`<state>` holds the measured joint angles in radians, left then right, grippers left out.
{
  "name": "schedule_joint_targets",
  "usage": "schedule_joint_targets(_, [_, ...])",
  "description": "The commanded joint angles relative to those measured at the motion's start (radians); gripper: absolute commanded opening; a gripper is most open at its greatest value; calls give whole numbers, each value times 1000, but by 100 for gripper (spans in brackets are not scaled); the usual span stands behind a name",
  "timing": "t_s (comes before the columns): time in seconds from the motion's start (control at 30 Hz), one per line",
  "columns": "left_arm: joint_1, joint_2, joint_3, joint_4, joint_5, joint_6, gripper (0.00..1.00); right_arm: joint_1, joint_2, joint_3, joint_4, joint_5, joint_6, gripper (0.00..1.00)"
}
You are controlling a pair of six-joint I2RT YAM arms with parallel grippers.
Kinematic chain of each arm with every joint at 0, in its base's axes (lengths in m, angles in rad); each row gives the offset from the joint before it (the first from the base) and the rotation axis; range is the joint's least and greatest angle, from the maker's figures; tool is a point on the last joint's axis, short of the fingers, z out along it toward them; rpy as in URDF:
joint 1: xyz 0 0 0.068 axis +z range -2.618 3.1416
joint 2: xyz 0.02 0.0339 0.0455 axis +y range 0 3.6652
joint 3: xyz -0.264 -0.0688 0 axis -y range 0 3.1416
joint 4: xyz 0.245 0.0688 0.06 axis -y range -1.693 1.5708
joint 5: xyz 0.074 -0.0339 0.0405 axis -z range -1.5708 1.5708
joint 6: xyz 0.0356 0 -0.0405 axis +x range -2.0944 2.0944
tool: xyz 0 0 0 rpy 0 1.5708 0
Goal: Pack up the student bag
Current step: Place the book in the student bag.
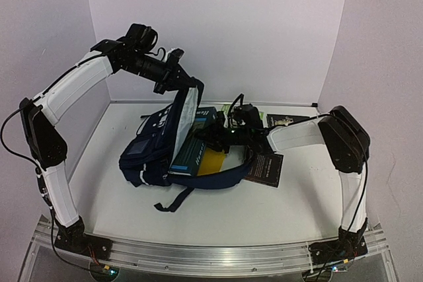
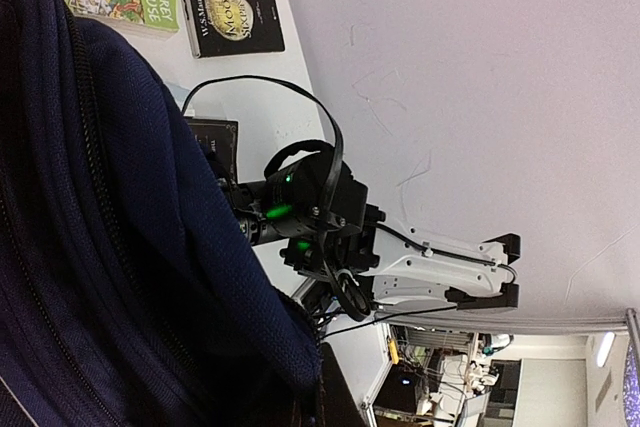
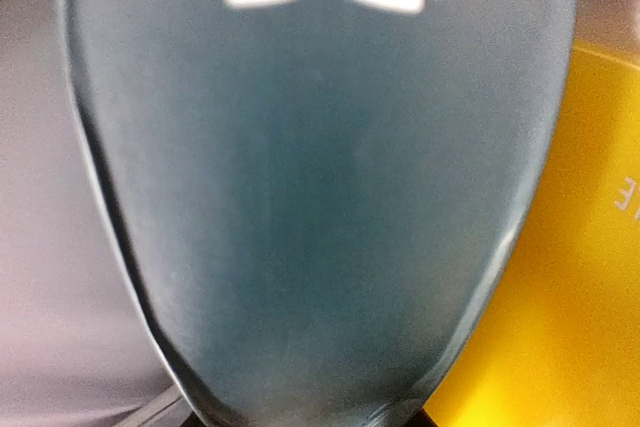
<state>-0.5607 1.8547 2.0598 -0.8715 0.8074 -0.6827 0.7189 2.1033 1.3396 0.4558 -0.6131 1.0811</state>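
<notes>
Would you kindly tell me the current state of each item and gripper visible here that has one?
Navy-blue fabric backpack: lying on the table, open, flap lifted.
Left gripper: shut on the backpack's flap.
Dark teal book: partway inside the backpack.
Right gripper: shut on the dark teal book.
Black paperback: closed, flat on the table.
</notes>
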Motion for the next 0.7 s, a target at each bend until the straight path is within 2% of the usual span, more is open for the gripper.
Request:
schedule_joint_targets(0.0, [-6, -50, 86, 151, 94, -14, 0, -14, -83, 11, 68, 36, -82, 0])
schedule_joint_targets(0.1, [-7, -57, 47, 199, 112, -35, 0, 11, 48, 50, 390, -95, 210, 0])
schedule_joint_targets(0.17, [-7, -49, 52, 210, 125, -38, 0, 38, 100, 94, 487, -109, 283, 0])
schedule_joint_targets(0.67, [-58, 9, 126, 193, 182, -46, 0, 110, 213, 276, 451, 37, 316, 0])
